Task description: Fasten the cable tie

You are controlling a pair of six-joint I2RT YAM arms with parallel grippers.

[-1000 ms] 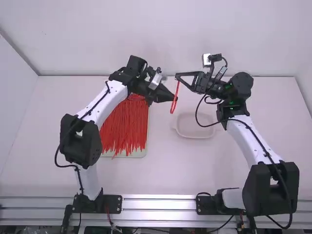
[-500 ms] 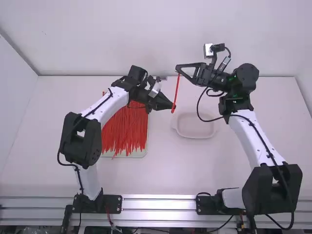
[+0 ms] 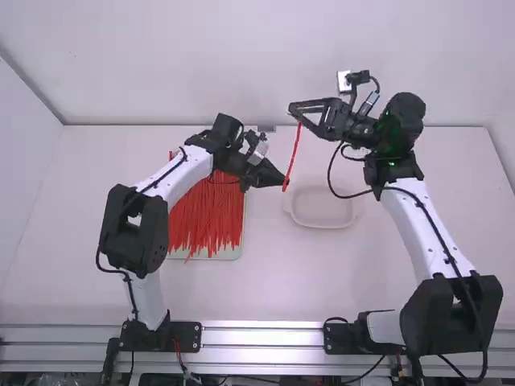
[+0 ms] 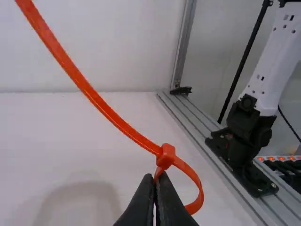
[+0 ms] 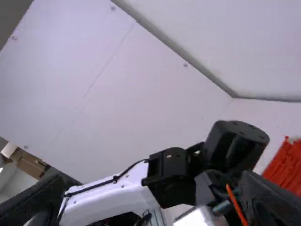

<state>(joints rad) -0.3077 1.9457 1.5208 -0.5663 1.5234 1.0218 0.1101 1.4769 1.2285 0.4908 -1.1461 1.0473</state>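
**Operator:** Where is the cable tie (image 4: 106,110), and what holds it?

**Manual:** It hangs in mid-air between the arms, threaded, with its loop loose. The left gripper (image 4: 154,182) is clamped on the tie at the loop. The tail end sits at the right gripper (image 3: 293,108); its jaws are open.

**Operator:** What can fail?

**Manual:** If you pull off-axis, the tail likely slips free or twists.

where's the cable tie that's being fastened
High view: the cable tie stands nearly upright left of the white tray, its looped lower end pinched by the left gripper.
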